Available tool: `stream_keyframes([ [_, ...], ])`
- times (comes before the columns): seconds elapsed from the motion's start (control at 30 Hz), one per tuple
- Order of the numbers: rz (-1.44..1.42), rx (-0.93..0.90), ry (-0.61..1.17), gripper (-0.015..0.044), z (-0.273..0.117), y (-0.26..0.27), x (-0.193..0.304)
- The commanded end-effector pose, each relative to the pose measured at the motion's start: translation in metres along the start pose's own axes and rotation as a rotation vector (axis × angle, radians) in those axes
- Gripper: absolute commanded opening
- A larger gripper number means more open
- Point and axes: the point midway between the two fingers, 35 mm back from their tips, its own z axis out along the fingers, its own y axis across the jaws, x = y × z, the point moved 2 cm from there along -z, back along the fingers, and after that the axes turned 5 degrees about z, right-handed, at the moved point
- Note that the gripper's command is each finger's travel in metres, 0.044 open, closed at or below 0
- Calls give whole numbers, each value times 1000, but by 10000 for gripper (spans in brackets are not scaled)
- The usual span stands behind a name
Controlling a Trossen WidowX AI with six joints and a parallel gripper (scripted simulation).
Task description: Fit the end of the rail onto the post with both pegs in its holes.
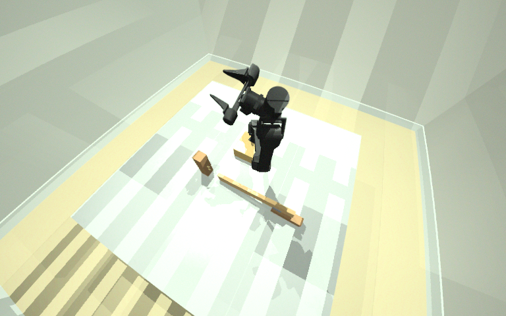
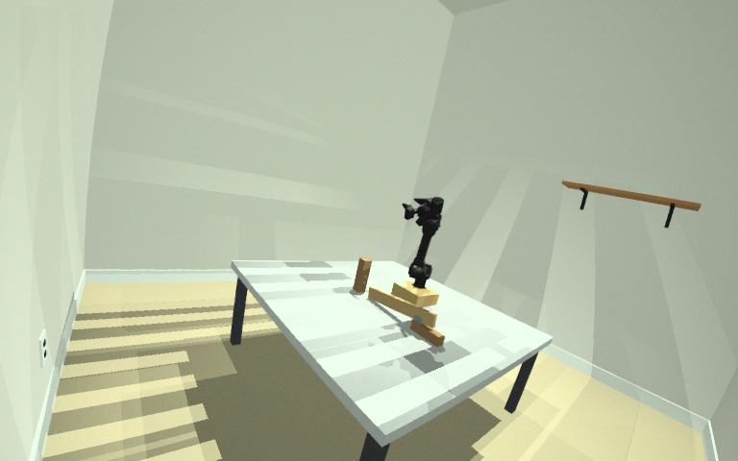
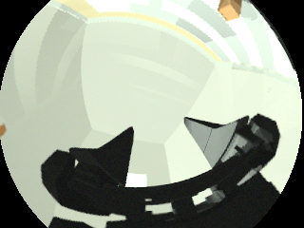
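The long pale wooden rail (image 1: 257, 198) lies on the white table (image 2: 348, 352), one end near the short brown wooden post (image 1: 201, 162). The exterior view shows the black gripper (image 2: 408, 210) high above, jaws wide, empty.

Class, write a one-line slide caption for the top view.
Open hand raised high above the table; rail lies unfitted beside the post.
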Motion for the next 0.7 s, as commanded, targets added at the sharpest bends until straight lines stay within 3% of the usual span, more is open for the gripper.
stream_keyframes([
  [0.0,-6,4,0,426,0,2,0],
  [0.2,-204,137,6,440,0,63,-4],
  [0.4,-487,325,32,440,31,109,-27],
  [0.67,-925,632,164,440,96,108,-71],
])
